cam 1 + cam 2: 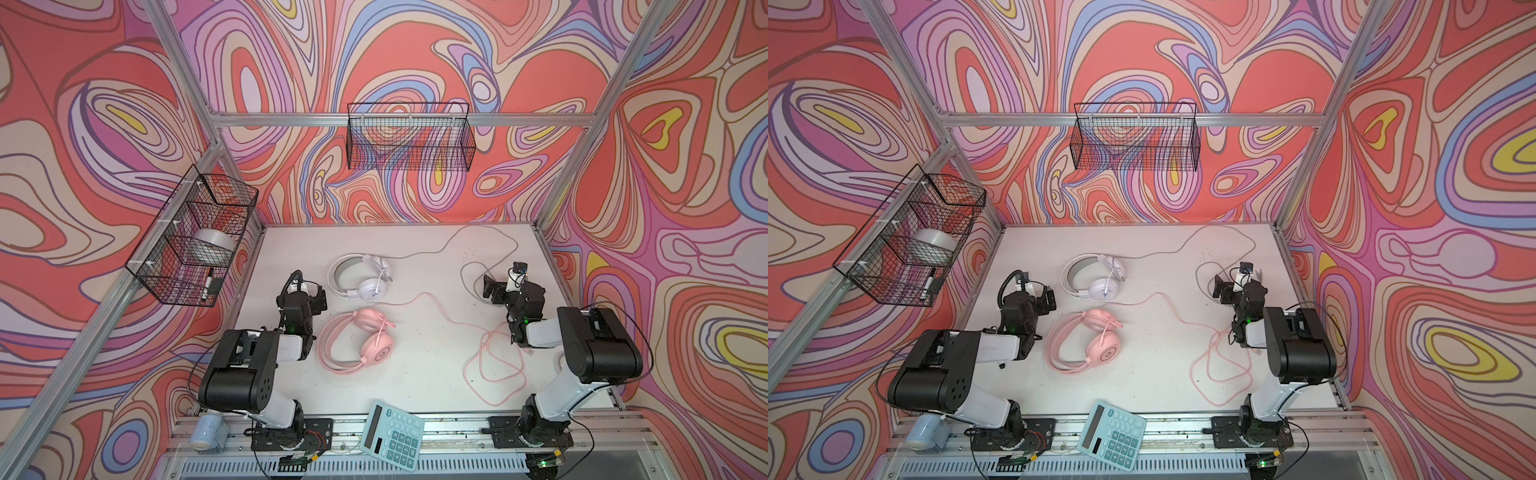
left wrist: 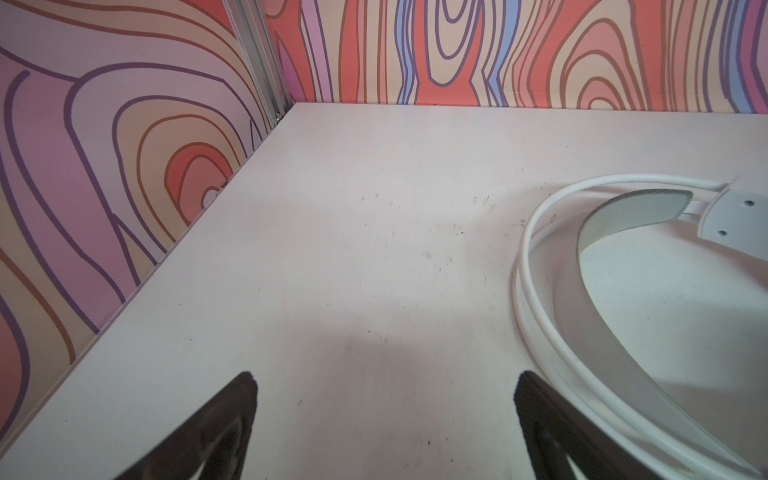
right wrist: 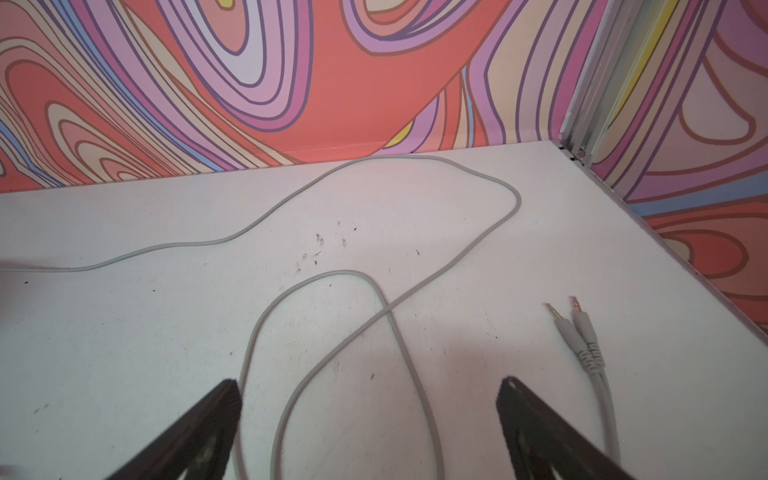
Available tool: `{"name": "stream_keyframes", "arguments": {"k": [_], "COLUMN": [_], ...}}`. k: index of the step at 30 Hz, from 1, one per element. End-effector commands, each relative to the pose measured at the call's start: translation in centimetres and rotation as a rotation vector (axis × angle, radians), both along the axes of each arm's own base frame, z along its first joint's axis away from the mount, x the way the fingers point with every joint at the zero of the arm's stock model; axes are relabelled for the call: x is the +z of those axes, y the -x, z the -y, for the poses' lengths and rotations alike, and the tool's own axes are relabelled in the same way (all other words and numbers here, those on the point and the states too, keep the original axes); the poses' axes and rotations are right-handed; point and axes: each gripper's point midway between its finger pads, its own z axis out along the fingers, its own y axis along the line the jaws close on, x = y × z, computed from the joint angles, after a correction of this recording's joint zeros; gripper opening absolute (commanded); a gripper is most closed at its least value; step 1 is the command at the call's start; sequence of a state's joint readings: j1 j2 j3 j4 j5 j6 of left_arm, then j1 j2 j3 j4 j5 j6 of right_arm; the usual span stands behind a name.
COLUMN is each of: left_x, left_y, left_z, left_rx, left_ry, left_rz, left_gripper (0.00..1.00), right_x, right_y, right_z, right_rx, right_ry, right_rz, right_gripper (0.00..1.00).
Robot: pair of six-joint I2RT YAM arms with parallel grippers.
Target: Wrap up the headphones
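White headphones (image 1: 368,282) (image 1: 1100,282) lie flat at the table's middle back. Their grey cable (image 1: 436,248) (image 3: 514,195) runs right in loops and ends in two plugs (image 3: 577,328). Pink headphones (image 1: 361,340) (image 1: 1090,345) lie nearer the front, and their pink cable (image 1: 494,368) (image 1: 1221,374) coils at the right. My left gripper (image 1: 318,297) (image 1: 1049,299) (image 2: 386,378) stands open just left of the white headband (image 2: 536,291), with nothing in it. My right gripper (image 1: 492,291) (image 1: 1223,291) (image 3: 370,384) is open over the grey cable's loops; the cable lies on the table between the fingers.
A teal calculator (image 1: 392,434) rests on the front rail. A wire basket (image 1: 174,274) on the left wall holds a tape roll (image 1: 212,245) and a marker. Another wire basket (image 1: 411,149) hangs on the back wall. A pale roll (image 1: 208,430) sits at the front left.
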State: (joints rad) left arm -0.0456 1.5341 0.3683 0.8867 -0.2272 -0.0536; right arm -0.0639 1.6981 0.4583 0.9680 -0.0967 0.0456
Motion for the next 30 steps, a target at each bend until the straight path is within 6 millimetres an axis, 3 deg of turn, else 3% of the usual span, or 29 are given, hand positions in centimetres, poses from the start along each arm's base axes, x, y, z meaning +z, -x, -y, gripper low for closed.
{"name": "stream_keyframes", "arguments": {"k": [1, 6, 11, 13, 14, 17, 19, 22, 30], "left_x": [0.3, 0.9, 3.5, 5.2, 7.5, 11.8, 14.3, 16.2, 17.9], "left_y": [0.0, 0.1, 0.0, -0.1, -0.8, -0.7, -0.3, 0.7, 4.7], "left_z": [-0.2, -0.4, -0.7, -0.8, -0.6, -0.6, -1.1, -0.9, 1.3], "left_rx": [-0.001, 0.013, 0.039, 0.035, 0.020, 0.013, 0.055, 0.057, 0.021], "left_ry": [-0.012, -0.009, -0.018, -0.037, -0.052, -0.072, -0.050, 0.004, 0.243], "left_rz": [0.018, 0.019, -0.013, -0.028, 0.003, 0.029, 0.032, -0.051, -0.135], "left_gripper": [1.00, 1.00, 1.00, 1.00, 1.00, 1.00, 1.00, 1.00, 1.00], "right_x": [-0.4, -0.2, 1.2, 1.9, 2.5, 5.1, 7.1, 9.7, 12.1], "right_y": [0.0, 0.0, -0.1, -0.2, -0.3, -0.4, -0.4, -0.5, 0.3], "right_z": [-0.1, -0.1, 0.4, 0.6, 0.9, 1.6, 1.9, 2.3, 0.4], "right_rx": [-0.001, -0.004, -0.035, -0.047, -0.062, -0.108, -0.134, -0.170, -0.071], "right_ry": [0.008, 0.007, 0.004, 0.005, 0.004, -0.011, -0.033, -0.074, -0.093], "right_rz": [-0.009, -0.003, -0.015, -0.028, -0.035, -0.027, 0.004, 0.009, -0.105], "right_gripper": [0.98, 0.98, 0.98, 0.98, 0.98, 0.99, 0.98, 0.98, 0.99]}}
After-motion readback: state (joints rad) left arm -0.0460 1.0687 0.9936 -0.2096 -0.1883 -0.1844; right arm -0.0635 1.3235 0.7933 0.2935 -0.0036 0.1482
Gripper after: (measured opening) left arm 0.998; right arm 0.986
